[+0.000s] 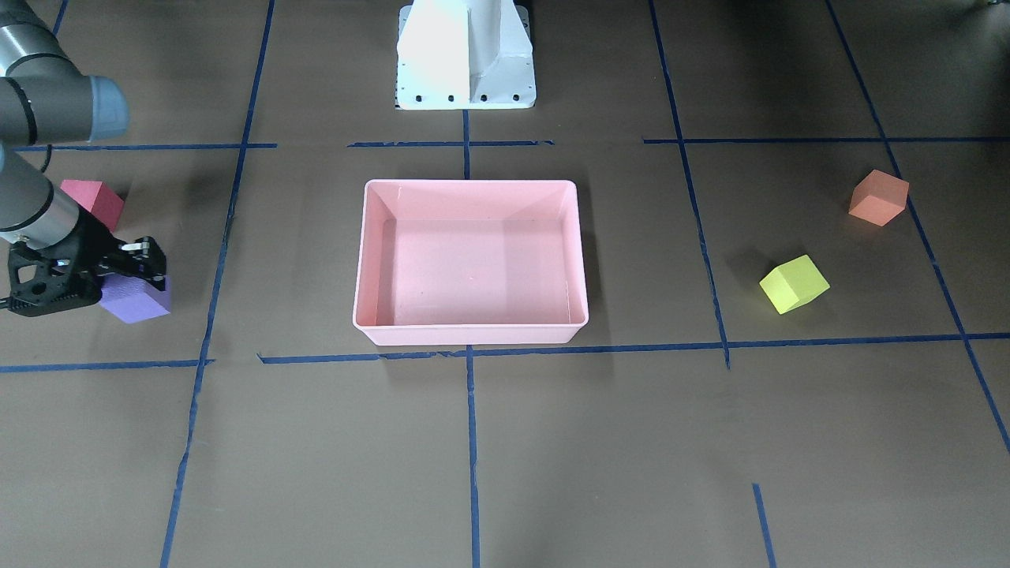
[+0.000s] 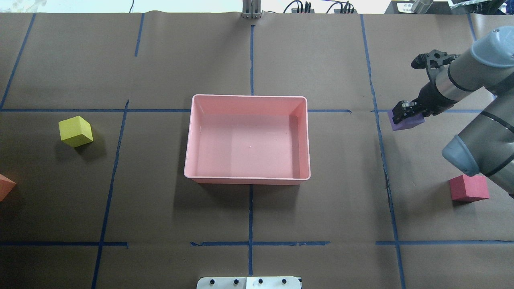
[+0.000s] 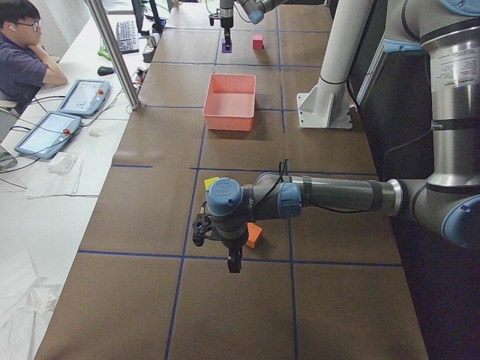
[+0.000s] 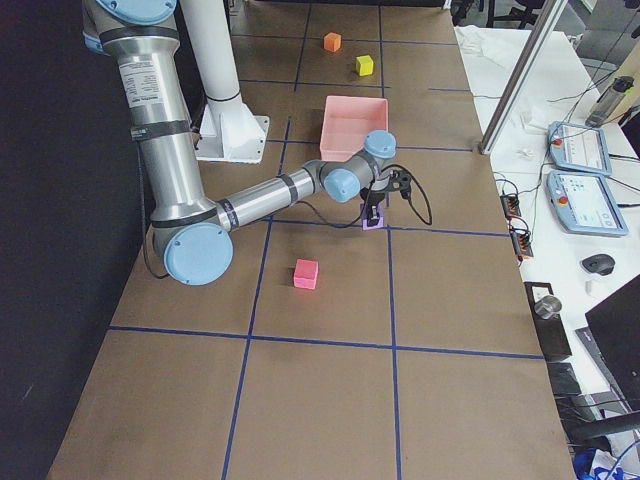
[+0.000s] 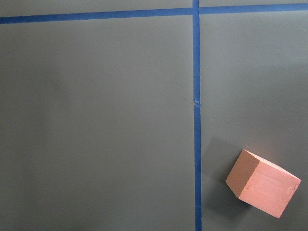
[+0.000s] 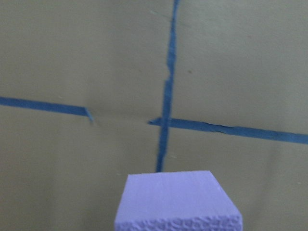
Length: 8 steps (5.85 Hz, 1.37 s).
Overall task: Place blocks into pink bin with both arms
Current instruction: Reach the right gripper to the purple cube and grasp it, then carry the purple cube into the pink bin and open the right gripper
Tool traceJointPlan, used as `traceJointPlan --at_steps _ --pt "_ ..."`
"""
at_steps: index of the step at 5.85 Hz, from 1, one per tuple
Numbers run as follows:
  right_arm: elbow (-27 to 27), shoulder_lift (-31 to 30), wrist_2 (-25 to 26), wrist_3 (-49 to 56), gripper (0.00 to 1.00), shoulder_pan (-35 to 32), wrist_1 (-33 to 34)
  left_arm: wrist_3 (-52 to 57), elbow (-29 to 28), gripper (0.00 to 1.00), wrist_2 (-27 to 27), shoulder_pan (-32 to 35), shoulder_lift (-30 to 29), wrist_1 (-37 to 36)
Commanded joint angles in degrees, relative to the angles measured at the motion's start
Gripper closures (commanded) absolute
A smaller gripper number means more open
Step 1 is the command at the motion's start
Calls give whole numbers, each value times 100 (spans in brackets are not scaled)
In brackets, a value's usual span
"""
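I am holding the purple block (image 2: 406,121) in my right jaws, which are closing on its sides, out toward the right edge of the counter (image 2: 160,60). The block is hanging clear of the counter. In my right wrist view the block is filling the bottom middle, with a crossing of blue tape (image 6: 166,122) lying beyond it. My right arm (image 2: 461,80) is reaching in from the right edge, and its elbow is hanging over the red-pink block (image 2: 468,188). That block is sitting flat on the counter on the same side, nearer my edge and well apart from the purple one.

The pink bin (image 2: 249,140) is sitting in the middle of the counter, with nothing lying in it.

My left jaws are pointing down above the counter toward the left edge; I cannot tell whether they are wide or narrow. The orange block (image 5: 262,183) is lying near them, beside a tape line. The yellow-green block (image 2: 75,131) is sitting between the orange block and the bin, well apart from both.
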<state>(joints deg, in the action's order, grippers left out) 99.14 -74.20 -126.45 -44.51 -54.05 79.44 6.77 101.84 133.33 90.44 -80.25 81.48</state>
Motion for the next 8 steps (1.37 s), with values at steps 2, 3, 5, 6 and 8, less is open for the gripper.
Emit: traceJointPlan --at_steps 2,3,5,6,8 --pt "343 1833 206 -1677 70 743 1930 0 3 0 0 0 0 0" --pt "299 2265 748 -2536 70 1330 1969 0 3 0 0 0 0 0" --pt "264 2541 1663 -3342 60 2185 1970 0 3 0 0 0 0 0" --pt "272 2542 1702 -3344 1 2258 1970 0 12 0 0 0 0 0" --pt "298 2559 1667 -3249 0 2189 2004 9 99 0 0 0 -9 8"
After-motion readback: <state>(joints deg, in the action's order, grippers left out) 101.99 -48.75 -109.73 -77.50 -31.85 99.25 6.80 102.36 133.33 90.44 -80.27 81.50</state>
